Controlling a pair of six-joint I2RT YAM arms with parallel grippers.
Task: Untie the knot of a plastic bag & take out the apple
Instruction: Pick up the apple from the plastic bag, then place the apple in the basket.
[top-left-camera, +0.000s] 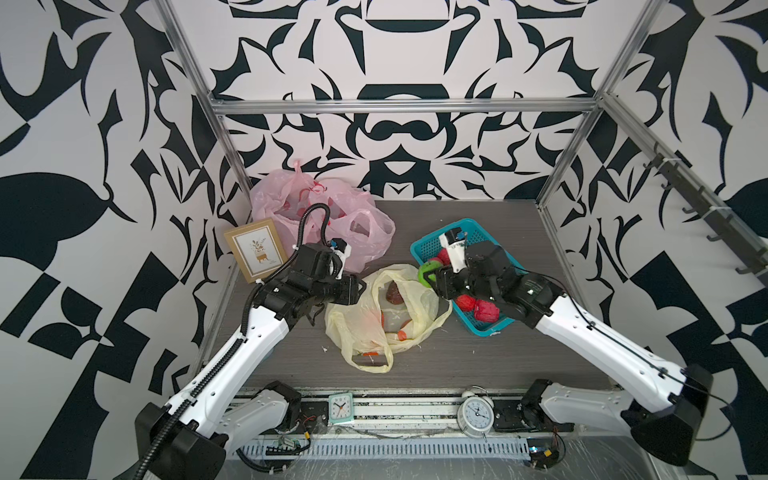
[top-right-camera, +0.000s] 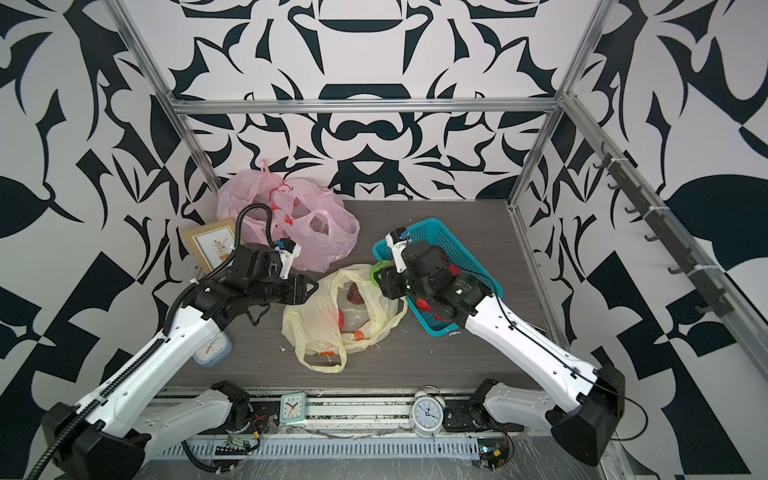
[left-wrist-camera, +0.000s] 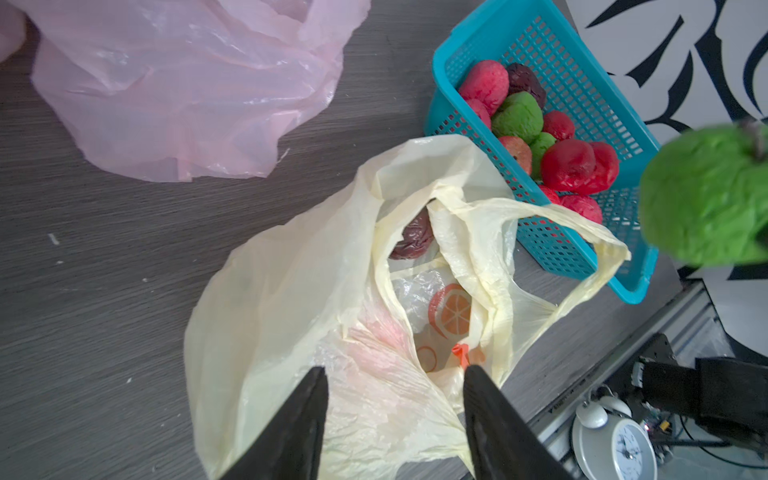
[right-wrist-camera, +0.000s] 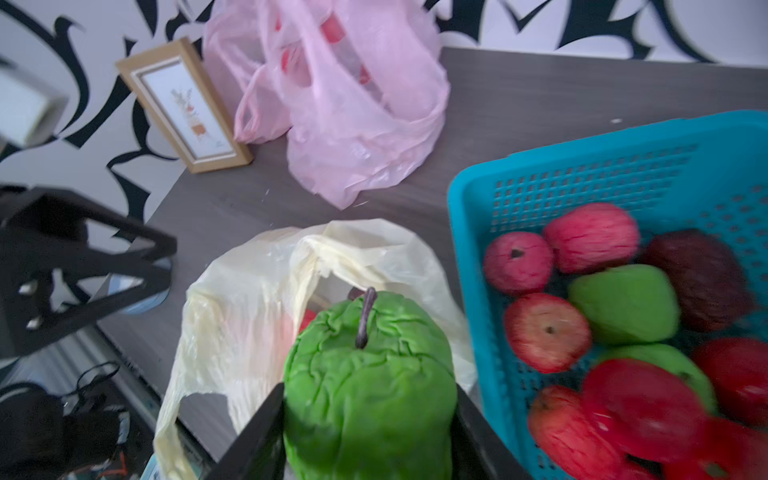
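While the right gripper (right-wrist-camera: 368, 388) clamps it, the green apple (right-wrist-camera: 374, 340) looks wrinkled.

You face a robot test cell in a lab: an aluminium frame (top-left-camera: 399, 106) and black-and-white patterned wall panels (top-left-camera: 399, 54) enclose a grey tabletop (top-left-camera: 457, 357), and a slotted cable duct (top-left-camera: 395, 449) beside a bare circuit board (top-left-camera: 286, 444) runs along its front edge.

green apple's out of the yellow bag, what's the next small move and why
Probably carry the right gripper across over the blue basket. Its jaws clamp the green apple, already clear of the open yellow bag, and the basket beside it holds other apples.
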